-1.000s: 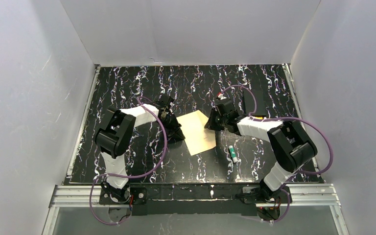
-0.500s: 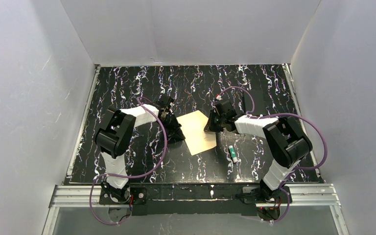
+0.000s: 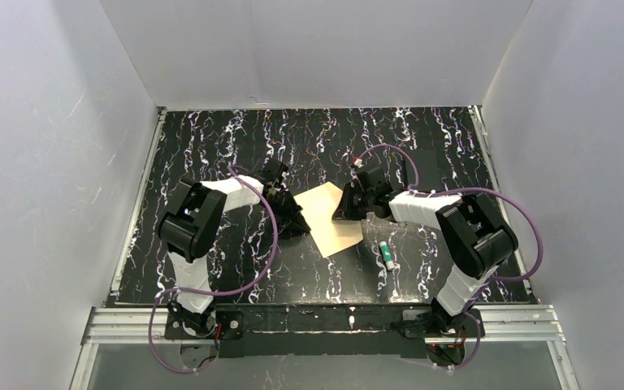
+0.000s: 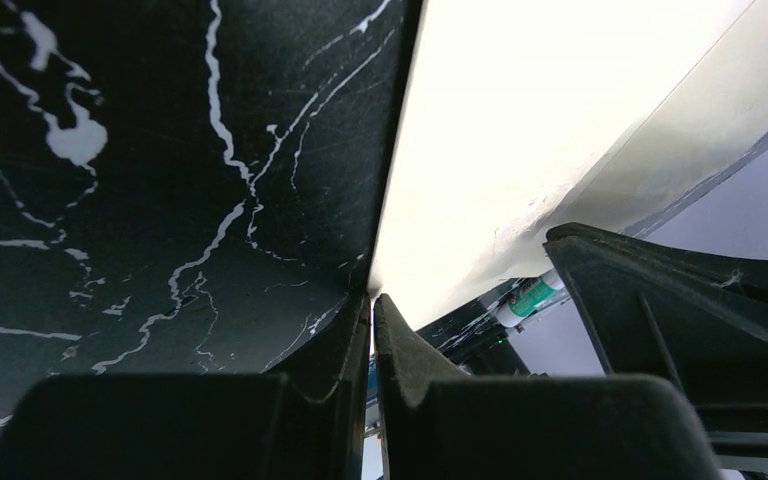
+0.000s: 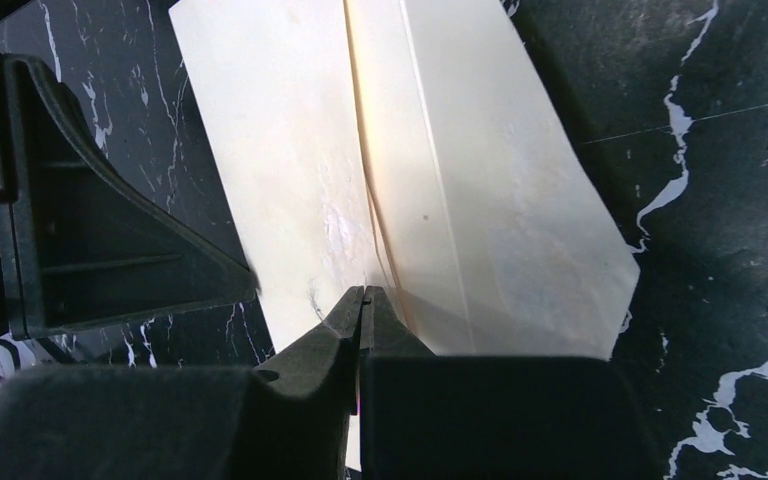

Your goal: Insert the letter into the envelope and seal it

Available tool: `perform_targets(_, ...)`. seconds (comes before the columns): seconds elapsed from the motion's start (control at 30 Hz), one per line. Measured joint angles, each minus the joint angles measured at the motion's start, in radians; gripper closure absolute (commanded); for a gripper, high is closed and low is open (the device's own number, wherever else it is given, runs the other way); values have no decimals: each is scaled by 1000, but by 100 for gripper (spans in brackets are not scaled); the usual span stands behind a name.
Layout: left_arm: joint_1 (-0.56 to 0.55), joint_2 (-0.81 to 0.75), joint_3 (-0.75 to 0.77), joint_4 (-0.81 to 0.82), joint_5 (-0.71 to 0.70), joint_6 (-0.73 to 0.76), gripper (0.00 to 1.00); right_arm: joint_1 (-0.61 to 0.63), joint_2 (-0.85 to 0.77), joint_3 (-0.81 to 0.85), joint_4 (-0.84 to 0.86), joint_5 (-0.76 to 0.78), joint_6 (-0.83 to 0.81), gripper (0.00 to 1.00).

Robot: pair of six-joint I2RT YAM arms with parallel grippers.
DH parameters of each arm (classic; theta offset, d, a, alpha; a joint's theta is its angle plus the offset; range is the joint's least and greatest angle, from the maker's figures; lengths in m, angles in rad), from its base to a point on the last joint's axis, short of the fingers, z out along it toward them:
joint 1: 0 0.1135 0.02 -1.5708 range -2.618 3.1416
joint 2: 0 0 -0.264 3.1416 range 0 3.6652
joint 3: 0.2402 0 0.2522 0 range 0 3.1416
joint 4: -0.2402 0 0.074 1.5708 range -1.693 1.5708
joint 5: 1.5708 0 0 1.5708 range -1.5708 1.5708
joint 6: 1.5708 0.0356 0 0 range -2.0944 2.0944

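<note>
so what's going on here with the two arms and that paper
Both arms are working on the pale paper in the middle of the table. The left fingers are shut on its left edge. The right fingers press on it from the other side, where two layers overlap; which layer is which is unclear. A glue stick lies nearby.

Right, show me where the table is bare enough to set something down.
Bare: the far strip of the black marbled table, between the white back wall and the left tool and right tool; also the near-middle strip, between the pale cream paper sheets and the near edge. Crowded: the centre, where both tools touch the sheets, and around the white-and-green stick.
</note>
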Motion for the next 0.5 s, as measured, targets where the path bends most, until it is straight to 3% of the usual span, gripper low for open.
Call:
perform_targets(0.23, 0, 5, -1, 11, 8, -10, 95, 0, 1, 0, 0, -9, 1, 88)
perform_targets(0.4, 0, 5, -5, 17, 13, -11, 95, -4, 1, 0, -2, -2, 0, 81)
perform_targets(0.5, 0, 5, -6, 18, 13, -11, 89, -14, -3, 6, -9, -1, -2, 77)
